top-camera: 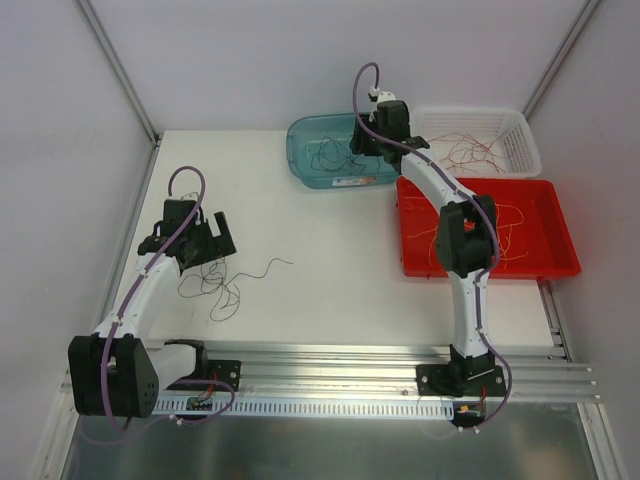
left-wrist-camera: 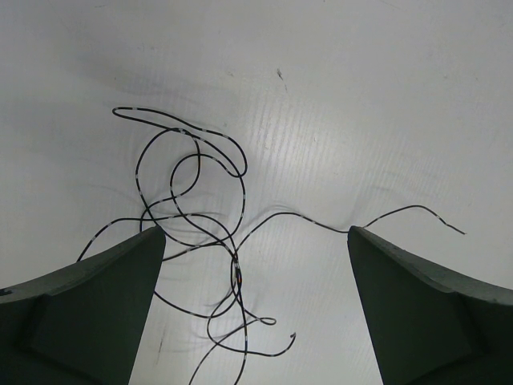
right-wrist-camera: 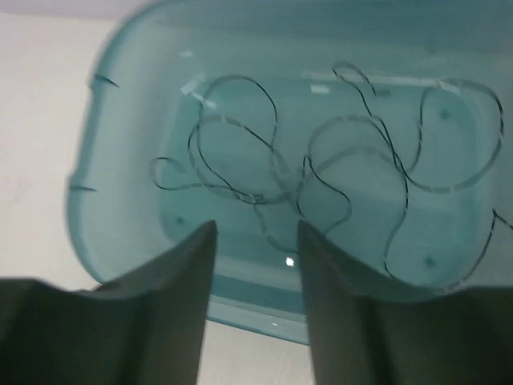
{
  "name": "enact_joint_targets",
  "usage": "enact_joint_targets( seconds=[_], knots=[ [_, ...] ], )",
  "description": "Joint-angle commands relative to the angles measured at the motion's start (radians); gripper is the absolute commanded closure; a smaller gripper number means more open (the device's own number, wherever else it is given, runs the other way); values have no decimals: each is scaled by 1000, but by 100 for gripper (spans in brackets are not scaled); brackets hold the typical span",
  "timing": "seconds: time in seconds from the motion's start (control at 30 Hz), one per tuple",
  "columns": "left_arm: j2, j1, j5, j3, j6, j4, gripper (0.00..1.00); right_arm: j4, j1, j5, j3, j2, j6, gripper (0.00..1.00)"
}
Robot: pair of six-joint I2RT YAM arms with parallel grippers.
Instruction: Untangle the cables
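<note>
A dark cable (top-camera: 213,284) lies in a loose tangle on the white table, with one tail running right. My left gripper (top-camera: 222,238) hangs just above and behind it, wide open. In the left wrist view the tangle (left-wrist-camera: 210,210) spreads between and beyond the fingers (left-wrist-camera: 120,281) without touching them. My right gripper (top-camera: 372,140) hovers over the teal bin (top-camera: 300,160), where more dark cables (right-wrist-camera: 272,160) curl on the bottom. Its jaws stand partly open with nothing between them (right-wrist-camera: 256,226).
A red tray (top-camera: 490,272) at the right holds thin yellow-orange wires (top-camera: 510,235). Behind it a white basket (top-camera: 527,150) holds red-brown wires (top-camera: 470,150). The right arm reaches across the red tray's left end. Aluminium rails run along the near edge.
</note>
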Motion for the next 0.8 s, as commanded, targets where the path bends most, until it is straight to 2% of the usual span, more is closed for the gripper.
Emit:
enact_joint_targets(
  seconds=[0.0, 0.13, 0.33, 0.43, 0.77],
  knots=[
    [8, 4, 12, 6, 10, 13, 1, -61, -19, 28, 2, -15, -12, 48],
    [14, 4, 13, 6, 12, 13, 1, -26, -22, -3, -110, -81, -42, 44],
    [14, 4, 18, 6, 12, 13, 1, -105, -21, -101, -102, -50, -56, 44],
    [9, 4, 18, 5, 12, 13, 1, -132, -13, -169, -92, -15, -23, 45],
    [5, 4, 24, 5, 10, 11, 1, -78, 105, -236, -163, 3, 82, 45]
  ],
)
